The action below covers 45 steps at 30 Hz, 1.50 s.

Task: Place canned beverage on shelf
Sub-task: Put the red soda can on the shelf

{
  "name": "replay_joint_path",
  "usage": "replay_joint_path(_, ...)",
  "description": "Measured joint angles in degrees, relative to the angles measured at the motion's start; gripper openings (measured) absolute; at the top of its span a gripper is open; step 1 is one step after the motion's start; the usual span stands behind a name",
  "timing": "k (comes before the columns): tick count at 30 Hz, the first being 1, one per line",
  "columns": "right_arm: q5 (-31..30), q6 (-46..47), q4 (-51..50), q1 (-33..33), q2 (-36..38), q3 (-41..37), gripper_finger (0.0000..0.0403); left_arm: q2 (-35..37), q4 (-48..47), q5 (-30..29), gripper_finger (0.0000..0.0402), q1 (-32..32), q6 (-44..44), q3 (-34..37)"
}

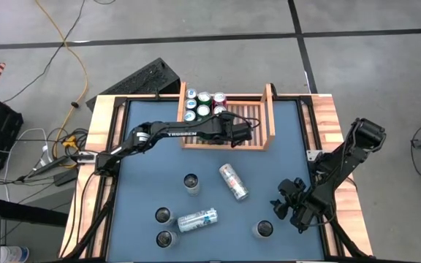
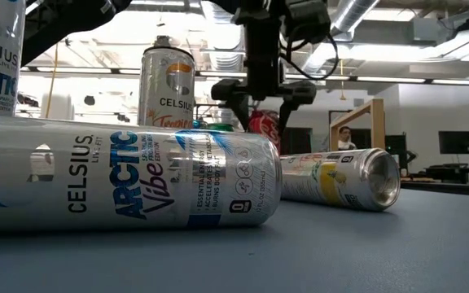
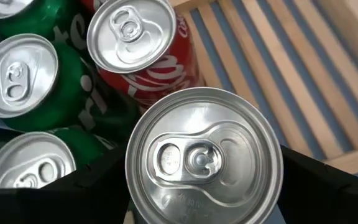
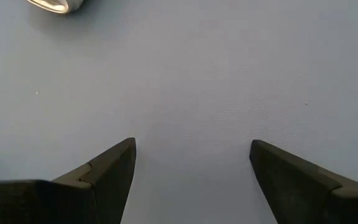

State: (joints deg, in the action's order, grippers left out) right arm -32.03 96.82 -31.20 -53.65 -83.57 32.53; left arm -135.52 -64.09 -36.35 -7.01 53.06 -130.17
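Now left gripper (image 1: 234,133) around can (image 3: 204,155), over shelf (image 1: 263,139)

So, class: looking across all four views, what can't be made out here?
- Label of the silver-topped can between the left gripper fingers: left wrist view shows only its lid.
- Light-brown wooden slatted shelf in low view: blocked by lying cans.
- Right gripper view: mostly blue table.
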Motion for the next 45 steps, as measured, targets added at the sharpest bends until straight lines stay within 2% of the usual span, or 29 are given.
replay_joint_path(8, -0.05, -0.02, -0.11, 0.0, 0.0, 0.0, 0.0329, -0.02, 2.68, 0.16, 0.0298, -0.94, -5.69, 0.17)
replay_joint_path(24, -0.09, -1.36, -0.07, 0.02, -0.02, -0.02, 0.0329, -0.02, 2.76, 0.49, 0.0298, -1.68, -7.81, 0.17)
replay_joint_path(34, -0.16, -1.36, -0.07, 0.02, -0.02, -0.02, 0.0329, -0.11, 2.49, 1.2, 0.0321, -1.81, -7.76, 1.09)
replay_joint_path(45, -0.18, -1.36, -0.05, 0.02, -0.02, -0.02, 0.0329, -0.22, 2.31, 2.64, 0.0324, -2.23, -8.43, 1.09)
